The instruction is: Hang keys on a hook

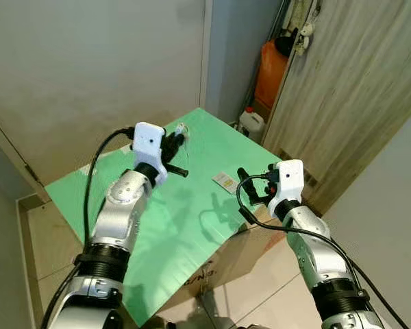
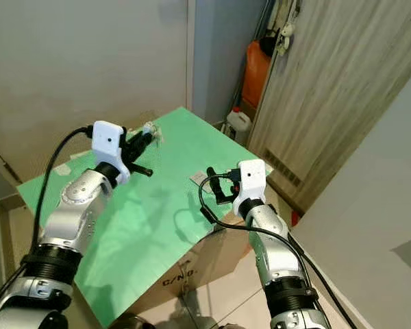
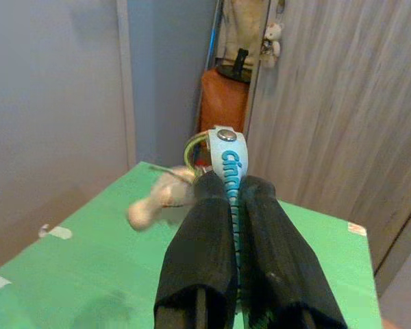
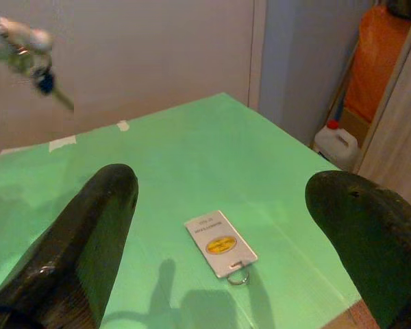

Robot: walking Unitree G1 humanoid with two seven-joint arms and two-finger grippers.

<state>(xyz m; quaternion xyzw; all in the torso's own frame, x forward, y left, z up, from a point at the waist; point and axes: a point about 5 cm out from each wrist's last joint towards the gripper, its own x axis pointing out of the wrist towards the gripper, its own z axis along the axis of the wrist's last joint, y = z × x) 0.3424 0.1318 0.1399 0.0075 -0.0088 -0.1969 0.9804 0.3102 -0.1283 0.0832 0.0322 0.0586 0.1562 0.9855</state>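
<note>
Keys (image 3: pixel 166 197) are off the table and in my left gripper (image 3: pixel 234 205), whose two black fingers (image 3: pixel 198 260) are pressed together on the white strap with blue lettering (image 3: pixel 229 161), the bunch dangling blurred just past the tips; in the left eye view that gripper sits left of centre, raised over the far part of the green tabletop (image 1: pixel 192 226). So I judge the pickup done and the hanging itself still to come: I can make out no hook for certain in any view, and carrying the bunch to one and looping it on is all that remains. Nearest me, lower right of the left eye view, my right gripper (image 4: pixel 219 240) hovers over the table's near right edge with its fingers spread wide and nothing between them. Its wrist camera gives me what the head views barely resolve: a small white tag with a yellow oval and a metal ring (image 4: pixel 221 244) lying flat on the green surface between the spread fingers, plus the keys hanging in the upper left corner of that frame. The left wrist camera alone shows the grip on the strap closely. Farther off, in the upper right of the head views, stand a white jug (image 1: pixel 251 124), an orange container (image 1: pixel 270 72) and a wood-grain door (image 1: pixel 356 89).
</note>
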